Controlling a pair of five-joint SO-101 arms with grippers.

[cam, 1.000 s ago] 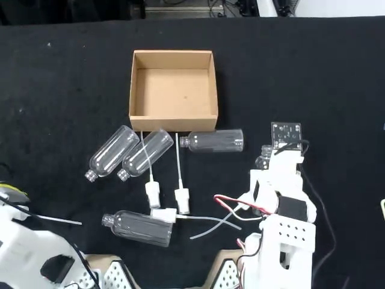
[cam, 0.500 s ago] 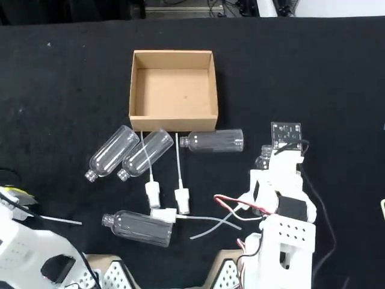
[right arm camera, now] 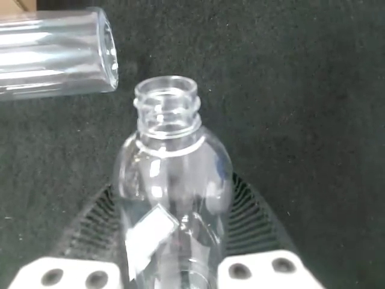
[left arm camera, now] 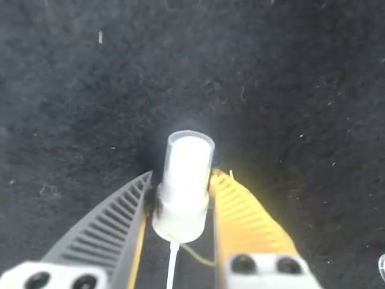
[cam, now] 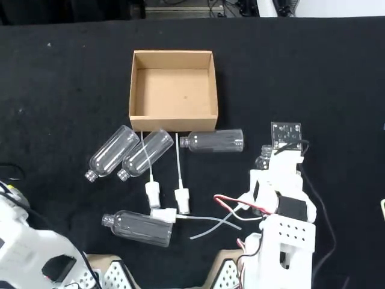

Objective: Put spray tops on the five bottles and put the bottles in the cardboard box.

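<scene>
Clear thin plastic means every bottle here is light, smooth and easy to dent or squeeze out of a grip, so take it round the mid body, never the neck. High view: the cardboard box [cam: 173, 123] sits open toward the far side of the black table [cam: 337, 72]. Four loose bottles [cam: 212, 141] lie on their sides just in front of it, uncapped. Spare spray tops [cam: 181, 198] lie among them, their thin bendy tubes trailing. Your right arm [cam: 280, 205] stands right of the pile with the held bottle [cam: 263, 158] at its tip, roughly upright as far as I can judge. Your left arm [cam: 24, 253] is tucked low at the near left corner, well apart from it. Left wrist view: the left gripper [left arm camera: 183, 180] is closed snugly on a spray top [left arm camera: 187, 162], with both jaws against its collar, nozzle end outward and the tube running back between them. That cap is small, stiff and light, so the collar is the right hold. The tube will flex, so aim it into the mouth first. Right wrist view: the right gripper [right arm camera: 174, 186] is clamped round the held bottle's belly, with the threaded mouth open and clear above the jaws and one loose bottle just beside it.
</scene>
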